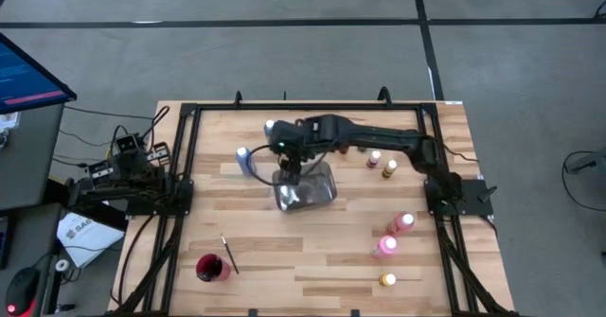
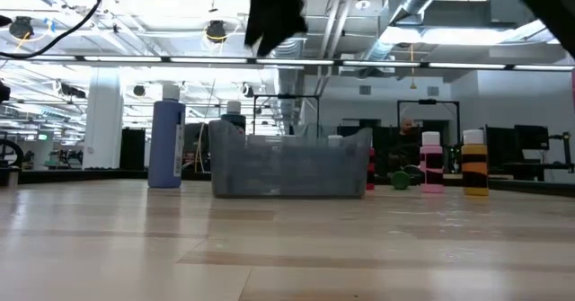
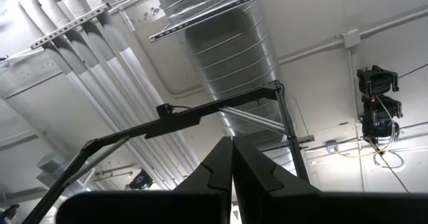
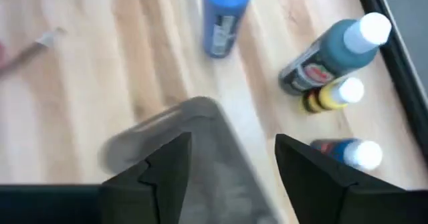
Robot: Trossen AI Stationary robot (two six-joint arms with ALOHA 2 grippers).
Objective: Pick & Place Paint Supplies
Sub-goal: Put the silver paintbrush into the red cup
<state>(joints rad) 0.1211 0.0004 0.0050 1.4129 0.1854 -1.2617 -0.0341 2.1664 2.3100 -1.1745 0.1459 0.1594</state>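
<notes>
right end effector [image 1: 287, 177] hung over the far end of the grey tray [image 1: 317, 192], at mid bench [image 1: 312, 260], its two dark fingers [image 4: 167, 164] spread apart with nothing between them. in the right wrist view the tray's pale wall [image 4: 167, 127] lay directly under the spread fingers. just beyond the end effector a blue bottle [image 1: 244, 159] stood on the wood, and a second, teal bottle with a white cap [image 1: 271, 128] stood a little farther on; the wrist view showed that teal bottle [image 4: 331, 53] leaning against a yellow one [image 4: 331, 95], with another blue, white-capped bottle [image 4: 348, 152] beside them. back along the right arm, two small bottles [image 1: 383, 163] stood near each other; two pink bottles [image 1: 394, 235] and a yellow-capped one [image 1: 387, 280] stood well apart from the end effector, toward the bench's right edge. a thin paintbrush [image 1: 229, 255] lay beside a red cup [image 1: 211, 268] near the front edge. left end effector [image 3: 232, 174] was parked off the bench's left side, pointing up at the ceiling ducts, fingers pressed together.
</notes>
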